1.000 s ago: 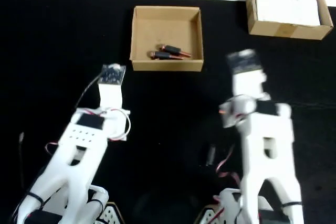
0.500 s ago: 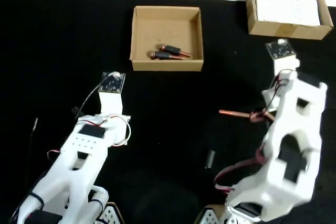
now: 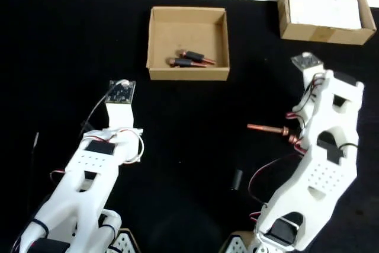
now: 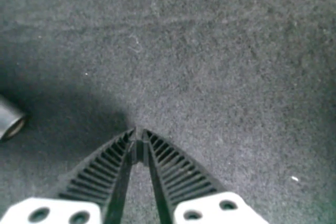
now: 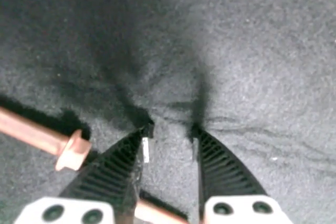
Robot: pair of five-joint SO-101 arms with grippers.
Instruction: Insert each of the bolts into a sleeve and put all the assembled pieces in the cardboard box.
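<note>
Over the table, the high view shows a loose bolt [image 3: 266,128] lying flat on the black cloth [image 3: 195,111]. Its long axis runs across the table, head toward my right arm [image 3: 323,146] and tip toward the middle. That arm is by far the nearer, with the head just beside it; my left arm [image 3: 98,164] is well apart. A short dark sleeve [image 3: 237,179] lies nearer the front, between the two arms and closer to the right one. Farther back, the cardboard box [image 3: 188,74] holds two assembled pieces [image 3: 190,59], and a second box [image 3: 323,32] with a white filling sits at the far right. From my left wrist, my left gripper [image 4: 137,142] has its fingers pressed tip to tip, holding nothing, low over bare cloth. A dark rounded thing [image 4: 9,120] at the edge may be a sleeve's end, though I cannot tell. From my right wrist, my right gripper [image 5: 169,129] stands narrowly parted with a bit of copper showing low between the finger bases but not gripped, tips close to the surface. The bolt's head [image 5: 71,150] lies just beside one finger, outside the gap, and the shank runs off sidelong from there. I judge my right jaws need to widen and shift sideways over that shank; the cloth is soft and slightly wrinkled, with another bolt close beside this one's head.
</note>
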